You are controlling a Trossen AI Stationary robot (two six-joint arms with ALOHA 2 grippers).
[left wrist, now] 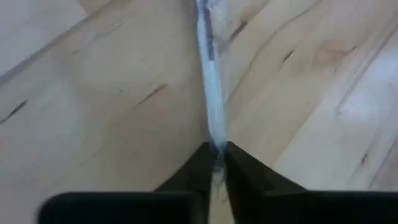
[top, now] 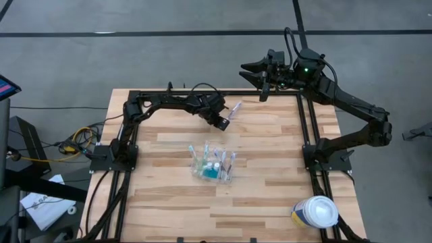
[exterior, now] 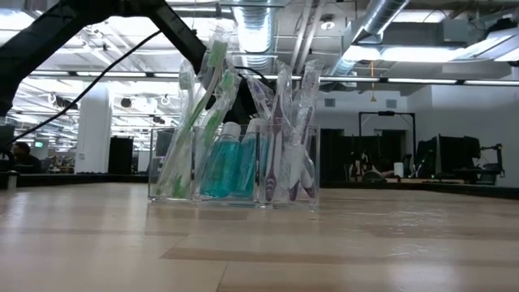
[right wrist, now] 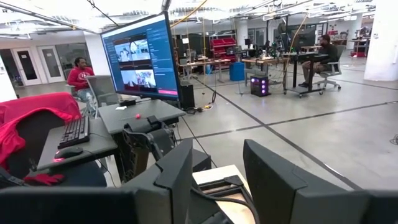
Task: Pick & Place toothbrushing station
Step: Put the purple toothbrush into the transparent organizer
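Centrally, at bench [top: 270, 202] middle: the toothbrushing station [top: 214, 164], clear holder, upright, packed with toothbrushes [exterior: 199, 113] and teal bottles [exterior: 231, 166]; contents overlap, exact count hard to make out; left gripper [top: 225, 120] toward 12 o'clock of the holder, jaws closed on a pale toothbrush [left wrist: 210, 87], its far end cut off in the wrist view; right gripper [top: 253, 67] raised past the bench's 1 o'clock edge, jaws parted, nothing between them; white-lidded tub [top: 316, 212] at 5 o'clock, wholly inside the edge.
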